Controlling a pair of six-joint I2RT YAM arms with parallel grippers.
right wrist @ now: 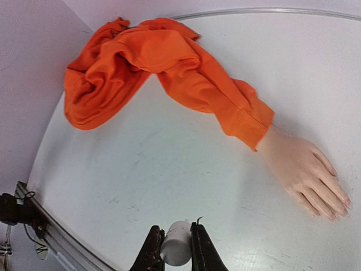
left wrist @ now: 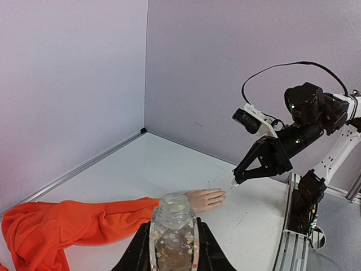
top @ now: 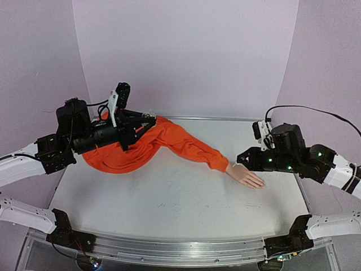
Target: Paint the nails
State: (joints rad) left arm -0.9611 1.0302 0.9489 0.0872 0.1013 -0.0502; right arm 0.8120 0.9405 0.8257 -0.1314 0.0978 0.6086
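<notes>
No text, label, brand, number or sign can be read on any surface in the top, left wrist or right wrist views.

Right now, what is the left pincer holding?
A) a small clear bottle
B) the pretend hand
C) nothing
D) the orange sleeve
A: the left wrist view shows the left pincer shut on the small clear bottle; the orange sleeve and pretend hand lie on the table beyond.
</notes>
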